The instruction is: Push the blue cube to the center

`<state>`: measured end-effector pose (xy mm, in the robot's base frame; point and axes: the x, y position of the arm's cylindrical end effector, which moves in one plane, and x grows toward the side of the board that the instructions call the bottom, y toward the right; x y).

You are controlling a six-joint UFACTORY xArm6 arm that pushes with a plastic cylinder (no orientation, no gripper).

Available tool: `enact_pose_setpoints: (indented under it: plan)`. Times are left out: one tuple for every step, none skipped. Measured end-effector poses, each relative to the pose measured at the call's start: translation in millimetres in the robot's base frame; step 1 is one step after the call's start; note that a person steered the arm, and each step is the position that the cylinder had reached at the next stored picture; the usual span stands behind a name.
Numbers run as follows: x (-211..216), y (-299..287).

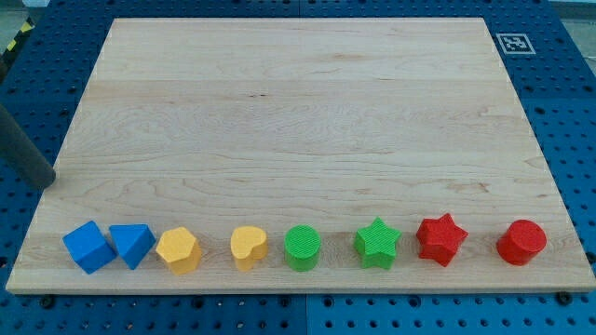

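The blue cube point(88, 247) sits at the view's bottom left corner of the wooden board point(298, 112). A blue triangular block point(133, 245) touches its right side. My rod comes in from the view's left edge, and my tip point(45, 180) rests at the board's left edge, above and left of the blue cube, apart from it.
A row of blocks runs along the board's bottom edge: yellow hexagon point(178, 249), yellow heart point(249, 247), green cylinder point(303, 247), green star point(377, 243), red star point(440, 238), red cylinder point(521, 242). A marker tag point(513, 43) lies off the top right corner.
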<state>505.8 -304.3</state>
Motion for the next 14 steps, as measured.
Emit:
enact_pose_setpoints:
  plan:
    - [72,0]
    - [109,3]
    - [111,9]
    - [111,64]
    - [112,95]
    - [111,95]
    - [101,85]
    - [75,82]
    - [42,82]
    - [7,84]
    - [-19,99]
    - [4,112]
    - [36,119]
    - [19,126]
